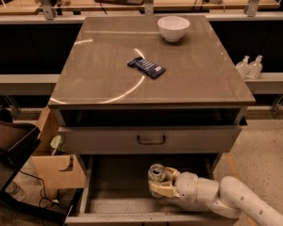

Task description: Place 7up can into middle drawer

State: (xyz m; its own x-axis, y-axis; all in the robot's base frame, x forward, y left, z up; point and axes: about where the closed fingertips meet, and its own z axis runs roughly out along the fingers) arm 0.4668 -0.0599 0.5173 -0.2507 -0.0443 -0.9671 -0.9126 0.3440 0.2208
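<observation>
Over the middle drawer (113,192), the gripper (158,183) clasps the 7up can (156,172), and we see only the can's top above its fingers. Behind the gripper, the drawer's back is hidden under the handled drawer front (104,140). The arm (240,199) runs off the lower right edge.
</observation>
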